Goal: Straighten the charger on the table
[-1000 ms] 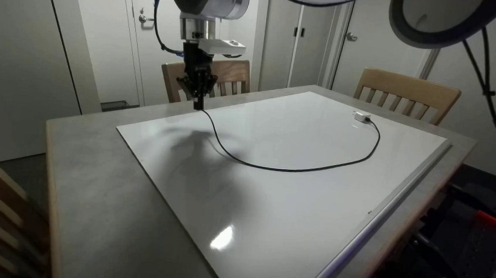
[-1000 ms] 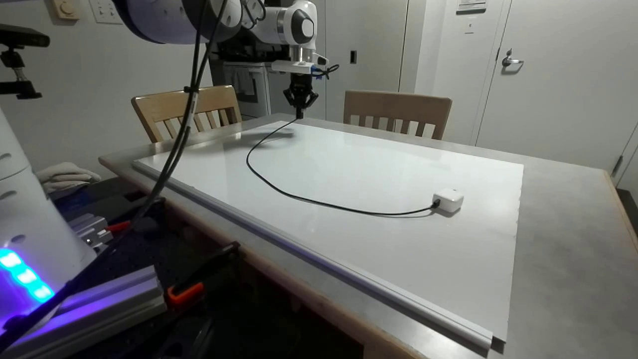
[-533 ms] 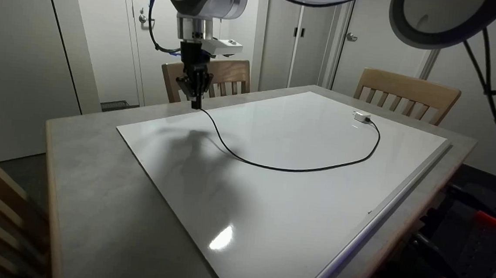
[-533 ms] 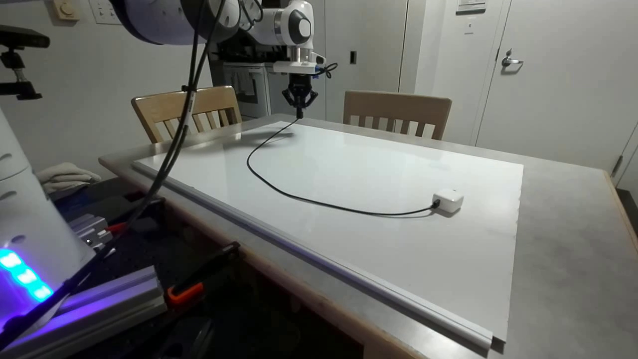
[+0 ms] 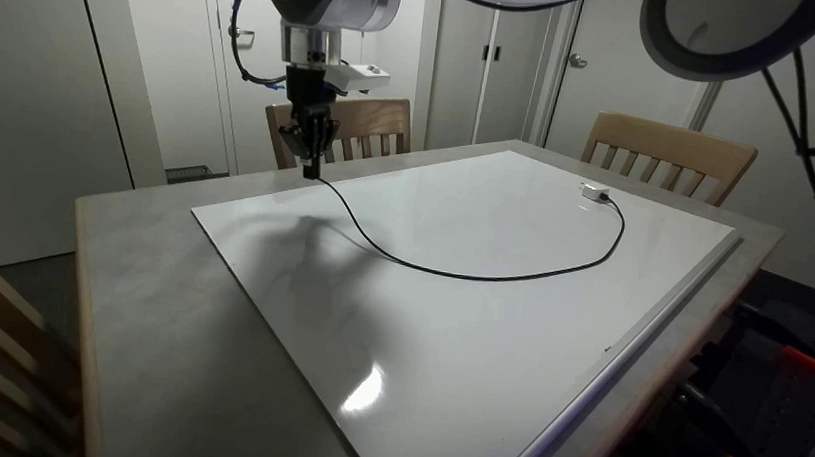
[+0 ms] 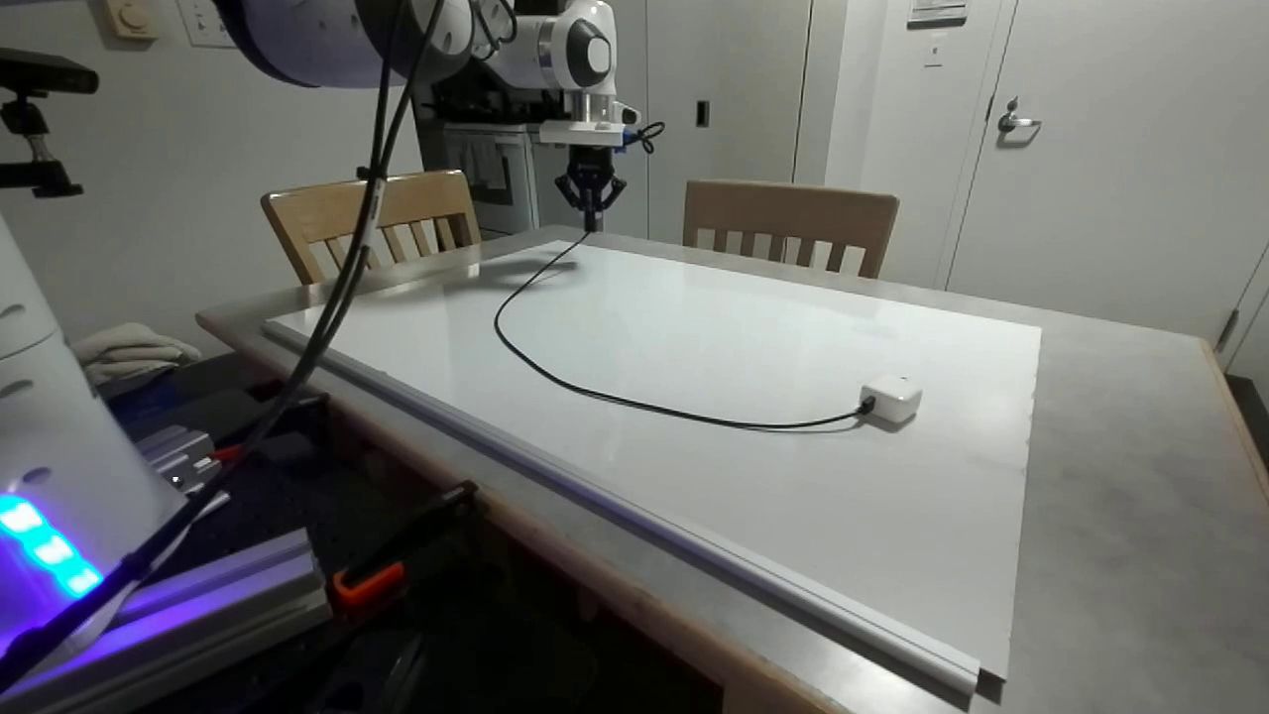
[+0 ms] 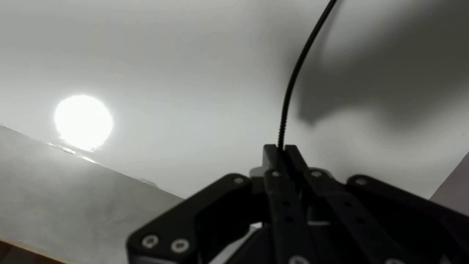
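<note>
A: Why hold charger [image 7: 297, 67] by one end?
B: Pinched in closed gripper [image 7: 280, 148], likely to draw out slack.
A: Straight yet?
B: Bowed on table [image 6: 1130, 446] toward brick [image 6: 890, 400], three o'clock in an exterior view.

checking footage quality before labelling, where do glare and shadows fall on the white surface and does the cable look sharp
In the wrist view, a round blown-out glare spot on the table's white surface, a soft dark shadow at upper right, the charger cable fairly crisp; in an exterior view, an oblong glare streak and a broad blurry shadow below the gripper in the picture.
</note>
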Available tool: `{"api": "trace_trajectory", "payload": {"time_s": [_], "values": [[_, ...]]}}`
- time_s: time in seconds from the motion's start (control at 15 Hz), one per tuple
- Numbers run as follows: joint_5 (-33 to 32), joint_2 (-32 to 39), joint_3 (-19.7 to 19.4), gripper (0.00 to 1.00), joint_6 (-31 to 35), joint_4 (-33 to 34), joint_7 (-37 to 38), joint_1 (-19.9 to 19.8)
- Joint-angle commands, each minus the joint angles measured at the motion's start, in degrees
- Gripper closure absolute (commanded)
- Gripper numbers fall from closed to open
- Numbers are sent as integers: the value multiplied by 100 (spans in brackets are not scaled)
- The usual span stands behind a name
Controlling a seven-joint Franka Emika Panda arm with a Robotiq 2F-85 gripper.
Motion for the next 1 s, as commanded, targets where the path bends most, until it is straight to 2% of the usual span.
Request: {"api": "trace_trajectory", "payload": {"time_s": [0.0,0.33,0.67,0.93], "values": [[-247,-163,-163,98,98,-194,-331,131],[-527,-89,-372,98,492,-120,-226,131],[-156,-96,-64,98,856,-154,-118,118],[-95,-82,167,98,1134,-166,-491,191]]}}
